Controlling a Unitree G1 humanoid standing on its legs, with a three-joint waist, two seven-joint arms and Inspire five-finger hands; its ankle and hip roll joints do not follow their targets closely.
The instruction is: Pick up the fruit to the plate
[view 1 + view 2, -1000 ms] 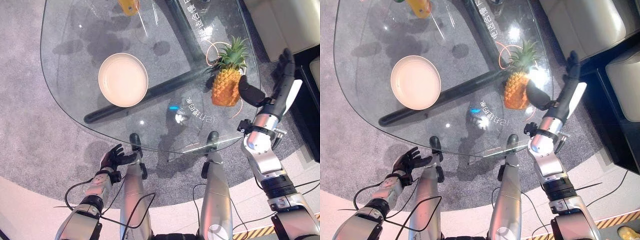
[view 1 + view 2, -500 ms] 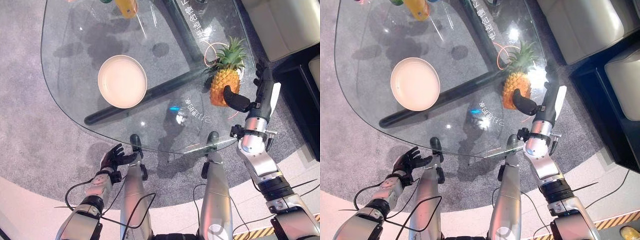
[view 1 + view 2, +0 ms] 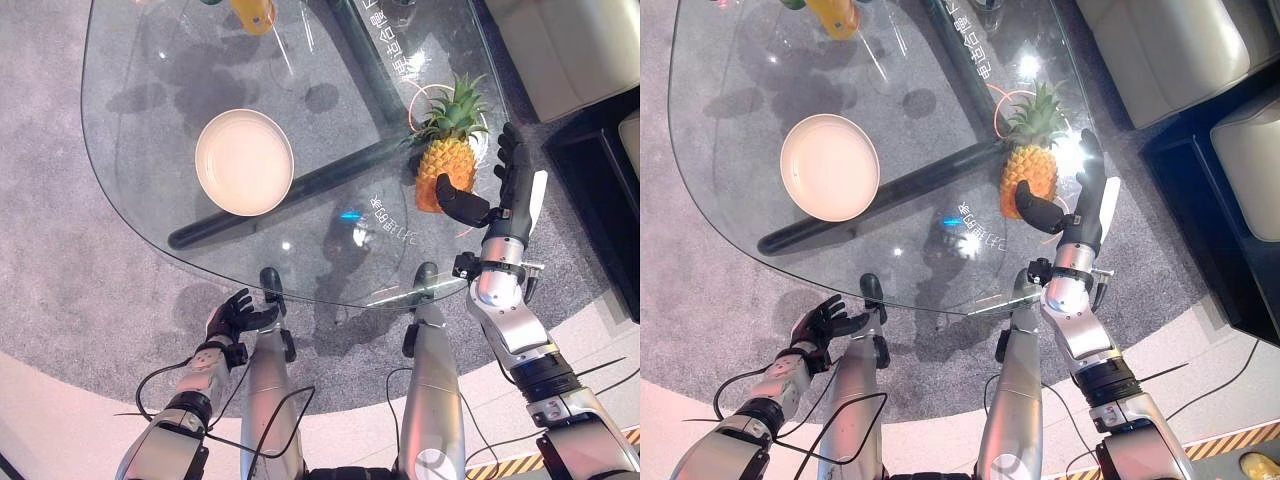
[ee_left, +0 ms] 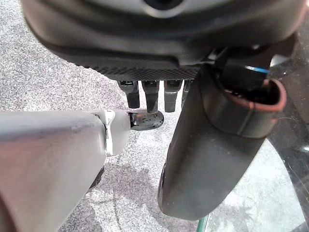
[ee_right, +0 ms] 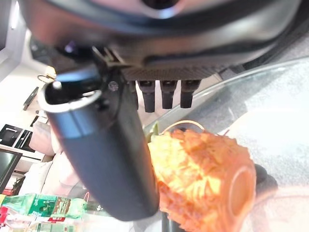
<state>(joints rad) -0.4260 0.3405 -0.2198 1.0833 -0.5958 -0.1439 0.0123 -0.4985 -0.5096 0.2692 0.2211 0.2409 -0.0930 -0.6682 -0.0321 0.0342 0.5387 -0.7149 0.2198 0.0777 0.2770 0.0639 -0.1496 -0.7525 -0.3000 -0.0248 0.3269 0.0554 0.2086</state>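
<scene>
A pineapple (image 3: 444,160) with a green crown lies on the glass table (image 3: 180,60) near its right edge. My right hand (image 3: 497,195) is open around its lower end: the thumb (image 3: 455,201) is against the fruit's near side and the straight fingers (image 3: 508,160) stand just to its right. In the right wrist view the pineapple (image 5: 203,179) sits between thumb (image 5: 108,159) and fingers. A cream plate (image 3: 245,161) rests on the table's left half, well apart from the fruit. My left hand (image 3: 232,317) hangs below the table's near edge, fingers loosely relaxed and holding nothing.
A yellow object (image 3: 256,13) sits at the table's far edge. A dark bar (image 3: 300,190) of the table's frame runs under the glass between plate and pineapple. A light sofa (image 3: 560,50) stands at the right. Grey carpet surrounds the table.
My right hand has come in from the right and closed the gap to the pineapple, thumb now against the fruit. The left hand has stayed low.
</scene>
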